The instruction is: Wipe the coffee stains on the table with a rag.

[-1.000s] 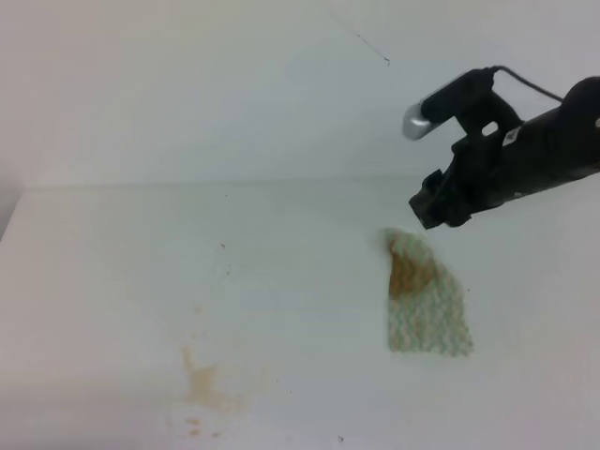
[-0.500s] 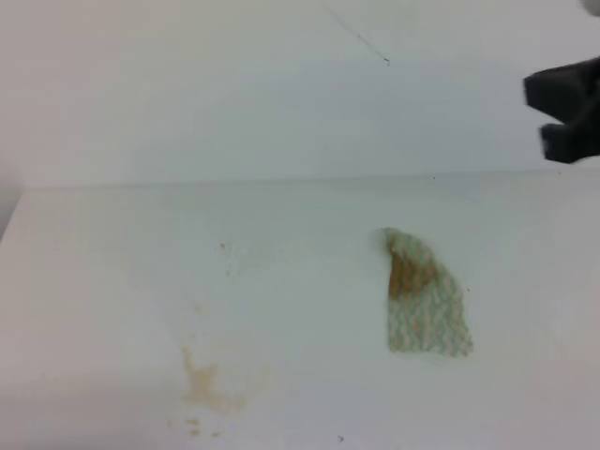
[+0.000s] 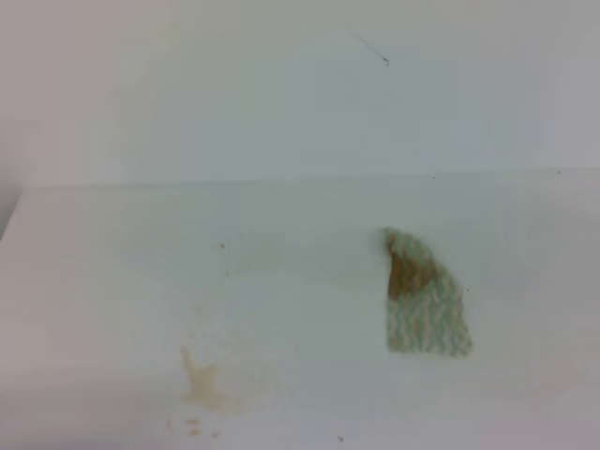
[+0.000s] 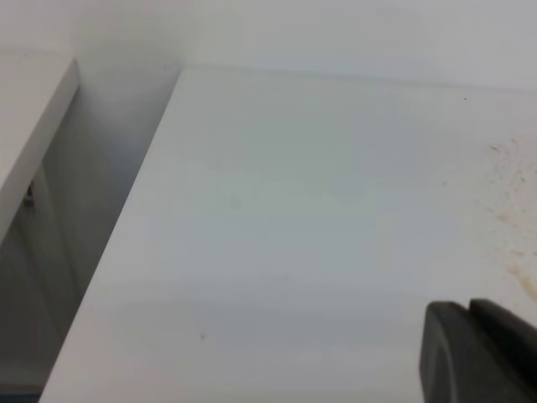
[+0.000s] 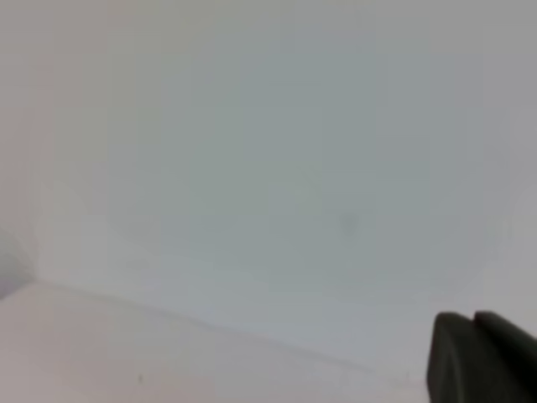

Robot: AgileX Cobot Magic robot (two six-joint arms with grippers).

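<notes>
Jaws on both arms show only as a dark corner in their own wrist views, so whether either pair is open or closed cannot be told. One black piece of the left gripper (image 4: 478, 353) fills the lower right corner of the left wrist view, hanging above the white surface (image 4: 294, 210), with a scatter of fine tan specks (image 4: 508, 210) along the right edge of that frame. One black piece of the right gripper (image 5: 478, 357) sits in the lower right corner of the right wrist view, which otherwise takes in a pale wall and a strip of the surface along the bottom. Neither arm appears in the high view. There the rag (image 3: 427, 300) lies flat on the surface right of centre, its top end narrowed to a point toward the upper left and its bottom edge squared off, with a brown patch (image 3: 410, 274) on its upper part. Well apart from it, in the lower left of the frame, a pale tan smear (image 3: 208, 384) marks the surface, with a few small orange-brown spots (image 3: 192, 428) just beneath it near the bottom edge. No glossy wet blob can be made out.
</notes>
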